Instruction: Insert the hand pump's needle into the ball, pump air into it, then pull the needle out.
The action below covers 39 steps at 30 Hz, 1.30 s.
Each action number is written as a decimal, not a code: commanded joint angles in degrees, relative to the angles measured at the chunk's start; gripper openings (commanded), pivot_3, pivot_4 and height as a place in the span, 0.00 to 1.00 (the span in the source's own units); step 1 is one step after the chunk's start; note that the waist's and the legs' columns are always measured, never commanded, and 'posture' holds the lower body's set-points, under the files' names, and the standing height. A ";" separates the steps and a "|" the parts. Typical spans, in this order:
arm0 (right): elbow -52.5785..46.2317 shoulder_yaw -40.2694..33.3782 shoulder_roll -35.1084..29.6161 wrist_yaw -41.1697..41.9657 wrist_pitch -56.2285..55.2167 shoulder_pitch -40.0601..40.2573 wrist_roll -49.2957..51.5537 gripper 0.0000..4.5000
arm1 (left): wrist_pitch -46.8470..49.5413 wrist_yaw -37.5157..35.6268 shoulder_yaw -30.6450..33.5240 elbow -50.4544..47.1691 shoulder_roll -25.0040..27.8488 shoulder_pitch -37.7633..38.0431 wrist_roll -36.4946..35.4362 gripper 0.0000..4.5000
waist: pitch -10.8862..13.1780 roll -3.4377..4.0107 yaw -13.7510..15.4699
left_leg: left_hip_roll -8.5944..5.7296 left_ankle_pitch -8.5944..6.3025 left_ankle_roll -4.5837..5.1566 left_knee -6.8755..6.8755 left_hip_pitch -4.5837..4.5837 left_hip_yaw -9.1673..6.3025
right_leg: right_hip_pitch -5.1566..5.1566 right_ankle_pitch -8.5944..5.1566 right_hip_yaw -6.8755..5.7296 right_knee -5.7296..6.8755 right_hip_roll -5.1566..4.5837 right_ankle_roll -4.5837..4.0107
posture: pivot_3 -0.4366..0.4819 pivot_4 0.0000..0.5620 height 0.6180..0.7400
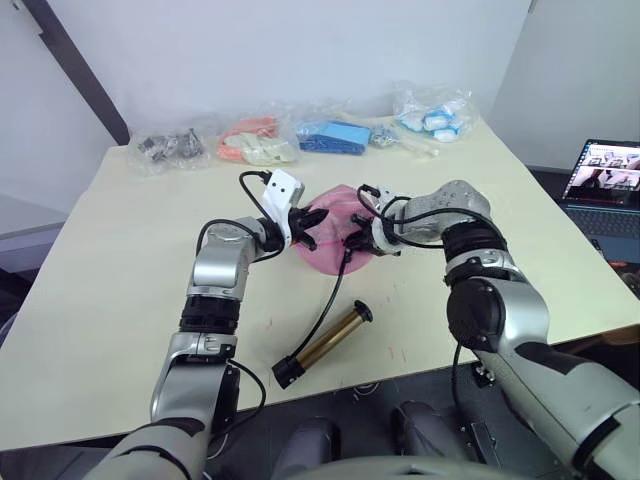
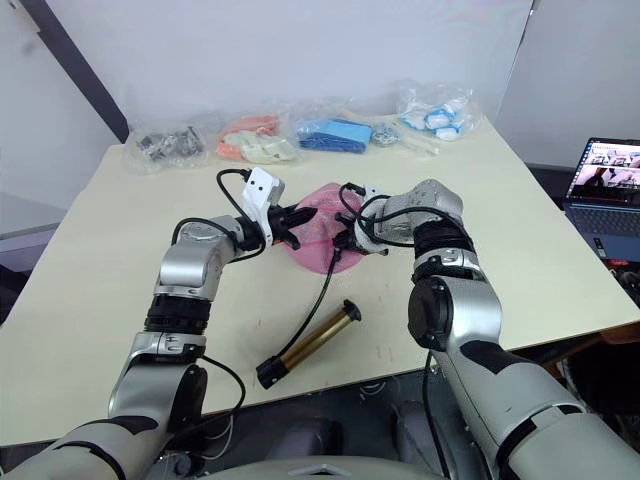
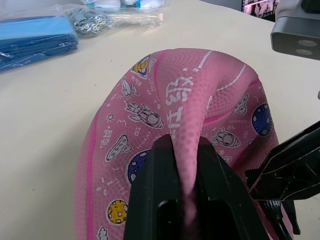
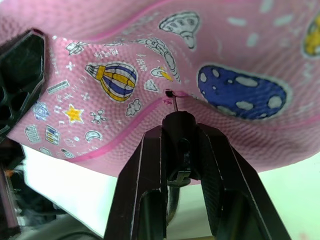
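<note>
The pink ball (image 1: 335, 205) lies deflated and folded at the middle of the table. My left gripper (image 3: 186, 150) is shut on a raised fold of it. From the other side, my right gripper (image 4: 180, 131) is shut on the black fitting (image 4: 179, 120) of the needle (image 4: 173, 102). The pin's tip sits at the small valve hole (image 4: 169, 92) on a pink seam. The thin black hose (image 1: 325, 305) runs from there down to the bronze hand pump (image 1: 330, 342). The pump lies free on the table, nearer to me than the ball.
Clear bags line the table's far edge: dark parts (image 1: 165, 148), orange and cream items (image 1: 255, 143), blue cloths (image 1: 332, 135) and white-blue pieces (image 1: 435, 115). An open laptop (image 1: 605, 185) sits off the table to the right.
</note>
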 commanded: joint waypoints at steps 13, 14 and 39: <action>-2.35 12.90 4.77 7.28 -11.37 1.84 -3.62 0.08 | 2.97 -7.17 -6.94 5.92 -1.71 2.72 -2.06 0.03 | 0.00 0.05 -0.47 | 0.06 -0.01 -0.01 -0.27 0.47 0.02 | 0.36 -0.12 0.03 -0.10 0.11 -0.11 | 0.48 0.27 1.00; -2.33 13.14 4.92 7.50 -11.70 1.90 -3.75 0.08 | 2.79 -7.32 -6.99 6.33 -1.56 2.64 -2.03 0.03 | 0.00 0.06 -0.60 | 0.10 -0.03 -0.04 -0.43 0.82 0.02 | 0.66 -0.21 0.03 -0.15 0.10 -0.21 | 0.48 0.27 1.00; 6.25 12.15 7.34 6.45 -19.60 -1.27 -4.06 0.08 | 3.66 -11.28 -9.06 8.10 -0.54 3.46 -2.76 0.03 | -0.15 0.31 -1.06 | 1.01 -0.37 -0.64 -0.47 1.07 -0.15 | 0.70 -0.35 -0.21 -0.14 0.76 -0.44 | 0.48 0.27 1.00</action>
